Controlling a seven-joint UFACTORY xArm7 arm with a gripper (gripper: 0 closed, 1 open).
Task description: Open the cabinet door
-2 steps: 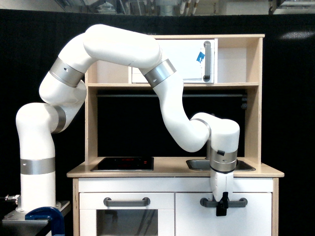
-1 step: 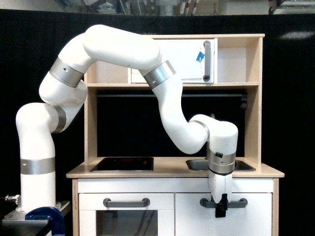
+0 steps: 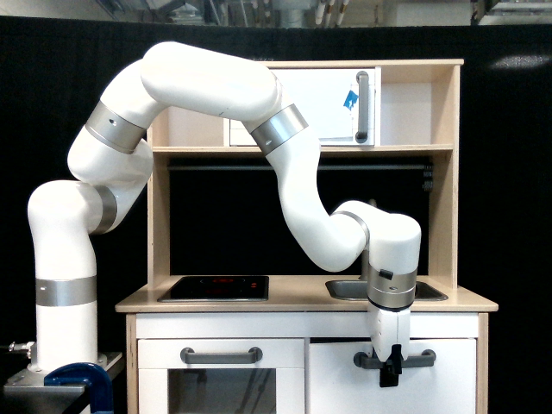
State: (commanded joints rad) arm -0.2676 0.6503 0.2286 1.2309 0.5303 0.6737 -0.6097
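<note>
Half a second on, the black gripper [image 3: 392,369], clamped on the horizontal grey bar handle [image 3: 394,360], sits lower with it as the plain white cabinet door [image 3: 392,379] at the toy kitchen's lower right tips out under the wooden countertop [image 3: 302,300].

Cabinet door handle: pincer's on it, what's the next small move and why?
Probably a short pull straight out from the cabinet front. The pincer sits across the grey bar handle of the plain white cabinet door, apparently closed on it, and the door looks only barely out, if at all. Its hinge side isn't visible, so keep the pull gentle.
</note>
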